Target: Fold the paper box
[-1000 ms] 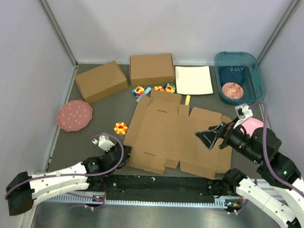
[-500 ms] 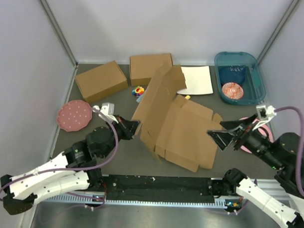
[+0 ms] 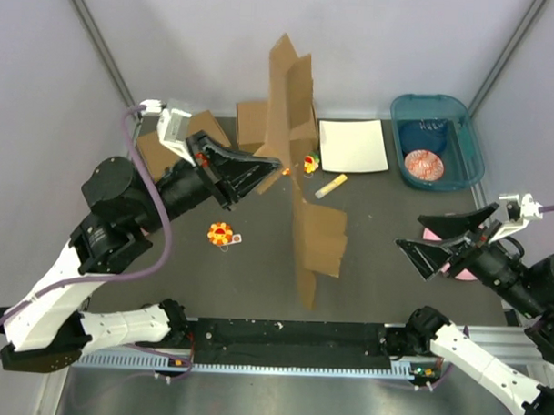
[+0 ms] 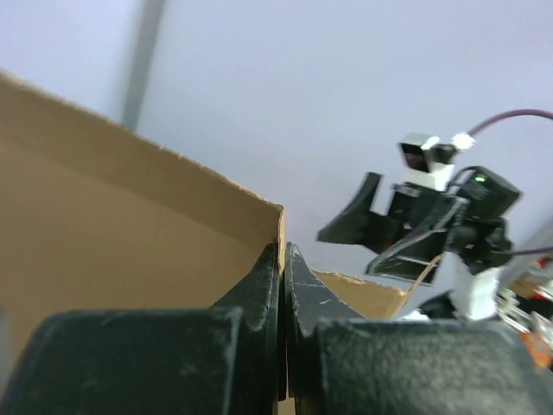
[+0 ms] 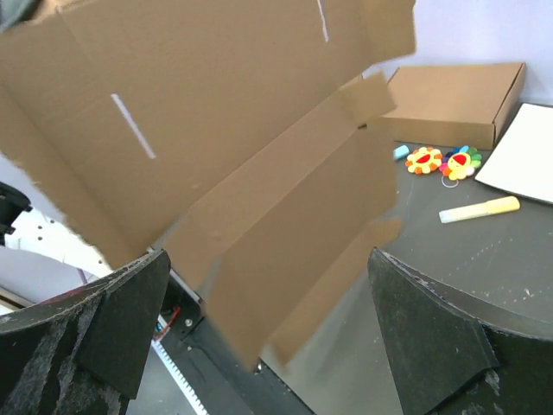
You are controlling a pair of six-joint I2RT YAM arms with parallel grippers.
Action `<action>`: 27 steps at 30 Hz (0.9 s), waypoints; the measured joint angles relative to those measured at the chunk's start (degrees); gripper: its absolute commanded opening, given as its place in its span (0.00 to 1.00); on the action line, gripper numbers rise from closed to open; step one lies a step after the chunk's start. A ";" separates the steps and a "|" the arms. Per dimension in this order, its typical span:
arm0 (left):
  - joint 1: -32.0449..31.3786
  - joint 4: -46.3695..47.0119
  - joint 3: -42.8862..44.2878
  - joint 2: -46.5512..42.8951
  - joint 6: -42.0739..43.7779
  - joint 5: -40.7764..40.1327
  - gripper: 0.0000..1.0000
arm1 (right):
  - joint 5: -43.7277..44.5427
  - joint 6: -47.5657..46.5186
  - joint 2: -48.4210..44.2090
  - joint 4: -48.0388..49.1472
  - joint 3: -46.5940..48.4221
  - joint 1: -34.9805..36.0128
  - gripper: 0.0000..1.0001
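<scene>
Clock directions are read from the top view, with 12 at the far wall.

Nearest, at 4 o'clock, the right gripper hangs high with its jaws spread wide and nothing between them. It points toward 9 and is well apart from the cardboard.

The paper box is an unfolded die-cut sheet standing almost on edge. It runs from a low corner near 6 up through the centre toward 12. Whether that low corner touches the table I cannot tell. The right wrist view shows its face broad and flat, slots and flaps plain, with only a slack bend along one crease.

At 10 o'clock the left gripper is raised and clamped tight on the sheet's upper-left edge. The left wrist view shows cardboard pinched between closed jaws.

By my reading the task has barely begun: no wall is raised and no tab tucked, so all the folding is left.

For room, the table between 3 and 5 is partly taken up by a pink plate. Left of it at 8 sits a flower toy. A marker lies just beside the sheet at 1. Farther off are the small boxes, a white sheet and a bin. These crowd the far edge from 11 to 2, so a swing that way risks a knock.
</scene>
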 measured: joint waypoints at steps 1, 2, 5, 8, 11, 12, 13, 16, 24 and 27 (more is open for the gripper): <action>0.00 -0.04 2.84 2.27 -0.79 3.23 0.00 | 0.00 -0.26 0.02 -0.20 0.44 0.00 0.99; -0.02 0.04 5.35 4.42 -1.53 5.90 0.00 | -0.02 -0.39 0.00 -0.68 1.27 0.00 0.99; -0.02 0.17 11.52 10.64 -4.17 12.59 0.00 | -0.04 -0.87 0.13 -1.81 4.63 0.00 0.99; -0.04 0.48 17.64 17.99 -7.74 19.76 0.00 | 0.00 -1.40 0.15 -2.67 8.74 0.00 0.99; -0.04 1.36 21.64 24.11 -11.61 25.40 0.00 | 0.61 -2.14 0.09 -3.37 13.07 0.00 0.99; -0.04 1.86 22.56 25.75 -12.76 27.17 0.00 | 0.87 -2.32 0.00 -3.43 13.94 0.00 0.99; -0.04 2.25 23.34 27.08 -13.75 28.63 0.00 | 1.22 -2.47 -0.11 -3.65 14.88 -0.02 0.99; -0.04 2.49 25.44 29.09 -15.61 31.39 0.00 | 2.23 -2.84 -0.63 -4.31 16.33 -0.02 0.99; 6.82 5.79 16.83 19.04 -13.42 32.52 0.00 | 4.13 -3.19 -0.87 -5.99 16.50 0.00 0.99; 19.08 12.41 2.99 12.02 -17.73 35.43 0.00 | 4.28 -3.23 -0.87 -6.01 16.37 0.00 0.99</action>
